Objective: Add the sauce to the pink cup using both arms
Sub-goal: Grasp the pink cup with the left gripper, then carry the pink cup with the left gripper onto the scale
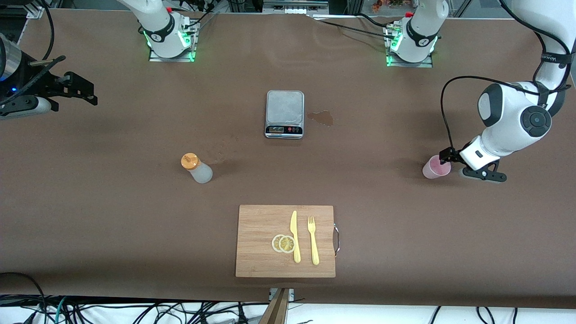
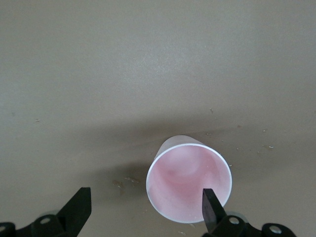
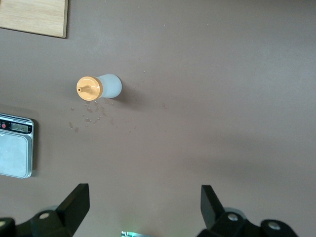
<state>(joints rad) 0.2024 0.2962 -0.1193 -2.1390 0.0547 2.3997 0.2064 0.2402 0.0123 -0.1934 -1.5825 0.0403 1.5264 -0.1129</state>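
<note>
The pink cup (image 1: 435, 168) stands upright on the brown table at the left arm's end. My left gripper (image 1: 446, 157) is low beside it and open. In the left wrist view the cup (image 2: 188, 181) sits off-centre in the left gripper (image 2: 145, 210), with one finger (image 2: 211, 206) at its rim and the other apart from it. The sauce bottle (image 1: 198, 169), frosted white with an orange cap, stands alone toward the right arm's end. It also shows in the right wrist view (image 3: 101, 87). My right gripper (image 1: 87, 92) is open and empty, raised over the right arm's end of the table (image 3: 143, 205).
A steel scale (image 1: 285, 112) sits mid-table near the bases, with a small wet stain (image 1: 321, 118) beside it. A wooden cutting board (image 1: 261, 225) lies near the front camera, carrying lemon slices (image 1: 283, 243), a yellow knife (image 1: 294, 236) and a fork (image 1: 312, 240).
</note>
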